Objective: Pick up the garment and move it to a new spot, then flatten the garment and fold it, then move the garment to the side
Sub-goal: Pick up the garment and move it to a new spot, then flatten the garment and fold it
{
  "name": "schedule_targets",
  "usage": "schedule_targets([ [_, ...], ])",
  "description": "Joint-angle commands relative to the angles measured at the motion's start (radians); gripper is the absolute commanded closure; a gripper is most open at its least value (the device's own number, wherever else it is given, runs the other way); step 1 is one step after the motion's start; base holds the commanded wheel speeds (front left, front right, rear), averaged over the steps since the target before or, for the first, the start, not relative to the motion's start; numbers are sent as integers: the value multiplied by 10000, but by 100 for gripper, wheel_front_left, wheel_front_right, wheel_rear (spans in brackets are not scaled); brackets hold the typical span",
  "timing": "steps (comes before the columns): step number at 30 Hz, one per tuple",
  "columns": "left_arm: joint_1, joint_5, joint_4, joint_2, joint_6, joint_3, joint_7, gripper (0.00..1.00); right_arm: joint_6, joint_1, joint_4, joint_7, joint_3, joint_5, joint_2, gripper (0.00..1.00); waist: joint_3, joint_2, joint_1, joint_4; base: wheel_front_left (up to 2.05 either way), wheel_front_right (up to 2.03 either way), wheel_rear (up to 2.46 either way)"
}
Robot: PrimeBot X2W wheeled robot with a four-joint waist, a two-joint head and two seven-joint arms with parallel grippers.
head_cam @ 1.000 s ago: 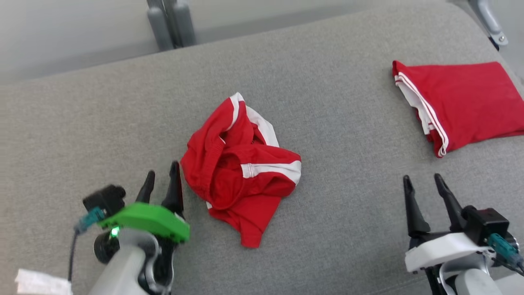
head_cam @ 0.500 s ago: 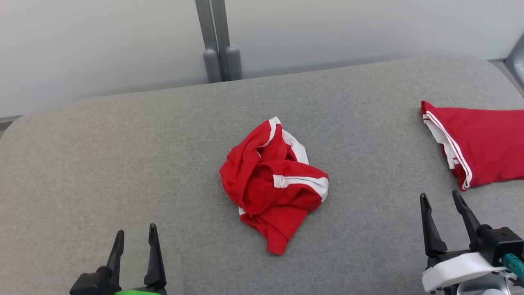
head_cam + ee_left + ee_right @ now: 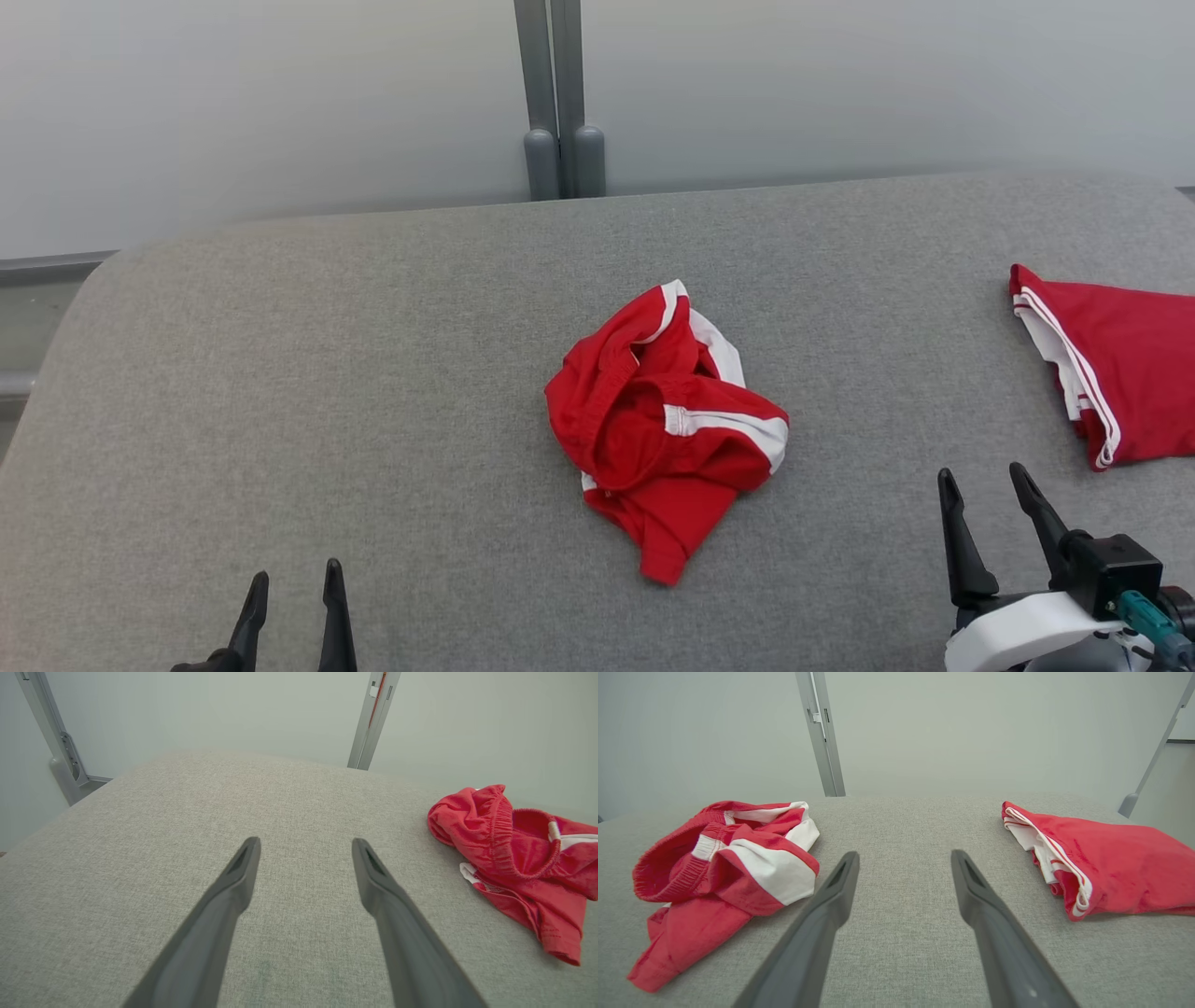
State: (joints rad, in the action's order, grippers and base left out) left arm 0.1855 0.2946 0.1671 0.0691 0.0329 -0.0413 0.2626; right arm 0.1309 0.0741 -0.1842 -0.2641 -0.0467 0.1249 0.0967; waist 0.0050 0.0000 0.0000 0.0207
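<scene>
— Position of the garment (image 3: pixel 667 429)?
— Crumpled in a heap near the middle of the grey padded surface (image 3: pixel 373 373). Red with white bands, elastic waistband gaping open. Resting free, touched by neither claw.

— State of the left gripper (image 3: pixel 295 571)?
— Released. Fingers parted, nothing between them. Low at the near left edge of the head view, tips pointing away over bare fabric. Well apart from the heap. In the left wrist view, heap off to the right of the fingers, clear of both.

— And the right gripper (image 3: pixel 982 471)?
— Likewise released, jaws wide, empty. Placed at the near right. Contact with the surface not determinable. In the right wrist view, aimed along the bare strip between the heap on the left and a second piece on the right.

— Second piece?
— A folded red garment (image 3: pixel 1120 373), white-striped edges stacked along its left side. Lying flat at the far right, partly cut off by the edge of the head view. Apart from the crumpled heap and from the right claw.

— Surroundings?
— Behind the surface, a pale wall (image 3: pixel 280 93). At the back edge, a grey upright post (image 3: pixel 558 93), a little left of the heap in the head view.
</scene>
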Motion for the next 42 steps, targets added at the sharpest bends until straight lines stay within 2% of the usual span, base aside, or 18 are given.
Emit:
schedule_targets([
  [1,-124,-147,55,-59,103,85,27,0,-3,-95,-43,-1,25,-62,-38,0,15,0,0,19,0,0,0],
  [8,-274,-373,237,-156,378,393,27,0,-3,-165,-108,-1,28,-23,-96,0,5,0,0,-13,0,0,0],
  [13,-881,-36,81,-181,439,108,27,0,-3,-305,-48,-1,-96,-15,-82,0,90,0,0,-169,0,0,0],
  [17,-1960,222,-186,-186,344,-1061,27,0,-3,-588,72,-1,-85,-15,-50,0,342,0,0,-368,0,0,0],
  [21,-3213,749,72,-176,306,-2856,-104,0,-3,-926,227,-1,87,27,-54,0,768,0,0,-699,0,0,0],
  [23,-4316,1337,576,-161,144,-4218,-802,0,-3,-1270,311,-1,342,77,-106,0,1236,0,0,-1051,0,0,0],
  [25,-4890,1782,1060,-156,-36,-4841,-1252,0,-3,-1436,298,-1,434,175,-154,0,1471,0,0,-1312,0,0,0],
  [27,-5481,1683,1672,-164,-269,-5355,-1657,0,-3,-1575,255,-1,493,245,-218,0,1651,0,0,-1591,0,0,0],
  [32,-6109,2114,2862,-156,-1155,-5657,-2070,0,-3,-1683,169,-1,520,326,-357,0,1951,0,0,-2230,0,0,0],
  [35,-6200,2060,3295,-146,-1450,-5716,-2110,0,-3,-1567,160,-1,393,337,-386,0,1990,0,0,-2399,0,0,0],
  [38,-6121,2088,3506,-110,-1502,-5749,-2113,0,-3,-1468,161,-1,295,332,-416,0,1983,0,0,-2453,0,0,0],
  [41,-6041,2120,3561,-82,-1317,-5875,-2184,0,-3,-1451,158,-1,222,302,-425,0,1974,0,0,-2427,0,0,0],
  [42,-6038,2152,3576,-76,-1285,-5894,-2211,44,-3,-1471,139,-1,234,292,-432,0,1974,0,0,-2411,0,0,0],
])
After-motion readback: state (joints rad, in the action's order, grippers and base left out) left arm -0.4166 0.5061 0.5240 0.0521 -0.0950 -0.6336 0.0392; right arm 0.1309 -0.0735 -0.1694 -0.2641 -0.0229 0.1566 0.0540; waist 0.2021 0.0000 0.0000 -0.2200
